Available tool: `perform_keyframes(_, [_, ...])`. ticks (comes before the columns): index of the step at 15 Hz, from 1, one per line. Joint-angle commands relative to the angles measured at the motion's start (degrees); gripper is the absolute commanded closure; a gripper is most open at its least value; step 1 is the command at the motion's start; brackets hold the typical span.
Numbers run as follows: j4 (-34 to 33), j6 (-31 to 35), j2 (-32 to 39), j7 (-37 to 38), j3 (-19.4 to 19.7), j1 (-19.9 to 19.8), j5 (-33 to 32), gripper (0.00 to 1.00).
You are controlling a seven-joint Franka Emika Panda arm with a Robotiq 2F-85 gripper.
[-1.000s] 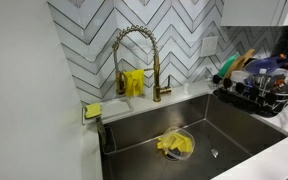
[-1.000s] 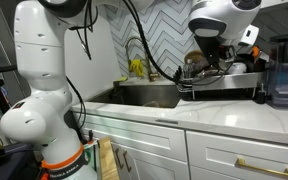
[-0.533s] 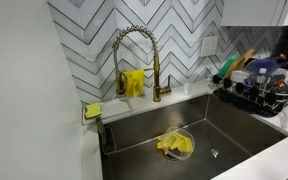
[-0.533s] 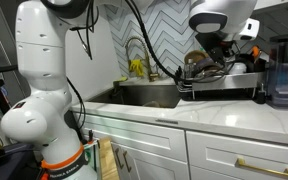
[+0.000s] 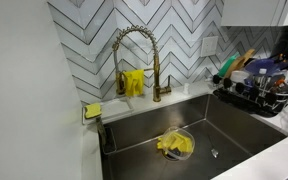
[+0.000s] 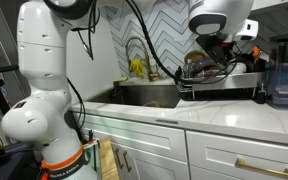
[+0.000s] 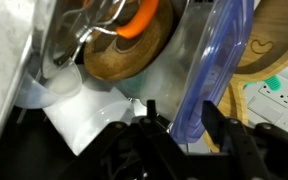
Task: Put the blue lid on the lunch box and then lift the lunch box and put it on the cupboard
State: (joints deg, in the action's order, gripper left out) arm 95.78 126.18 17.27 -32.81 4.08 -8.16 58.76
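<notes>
Blue translucent lid (image 7: 219, 60), curved rim, inside pincer (image 7: 182, 127) (grip: cannot tell); wooden disc (image 7: 124, 62) behind.

White and grey chevron-tile backsplash (image 5: 84, 40) along the counter's back edge. Steel sink (image 5: 239, 125) set into the white countertop (image 6: 224, 115), brass spring faucet (image 5: 134, 50) at its back rim. Wall outlet (image 5: 209, 46) above the back edge. White cabinets (image 6: 154, 150) under the front edge, brass handle (image 6: 259, 166). Plain white wall (image 5: 24, 90) at the counter's end.
</notes>
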Motion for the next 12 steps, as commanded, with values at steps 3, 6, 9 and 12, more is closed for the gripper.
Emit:
perform_keyframes(3, [-1.36,0.45,1.58,0.92,-1.4,-0.28,0.28,0.46])
perform_keyframes(6, [-2.57,0.22,2.19,1.26,-2.18,-0.41,1.79,0.5])
perform_keyframes(9, [-3.72,0.08,2.88,1.71,-2.63,-0.4,2.72,0.52])
perform_keyframes(12, [-4.6,0.26,3.73,2.41,-2.89,-0.3,2.92,0.53])
